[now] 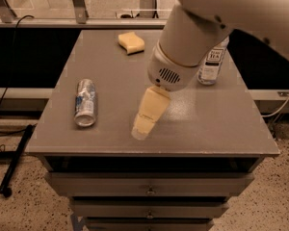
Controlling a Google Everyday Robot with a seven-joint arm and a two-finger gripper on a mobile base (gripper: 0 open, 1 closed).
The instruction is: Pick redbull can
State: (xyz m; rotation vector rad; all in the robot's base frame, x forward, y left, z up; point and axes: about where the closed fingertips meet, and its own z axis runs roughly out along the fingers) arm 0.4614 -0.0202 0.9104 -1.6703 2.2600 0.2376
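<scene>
One can lies on its side near the table's left edge. The hand hangs over the table's front middle; open or closed, I cannot tell.

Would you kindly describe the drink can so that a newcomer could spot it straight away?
On the grey table, look to the left half in the picture, left of the gripper hanging over the middle. There lies the can, on its side, silver and blue. Unlike the upright clear bottle at the right and the yellow sponge at the back, it is metal and lying down.
</scene>
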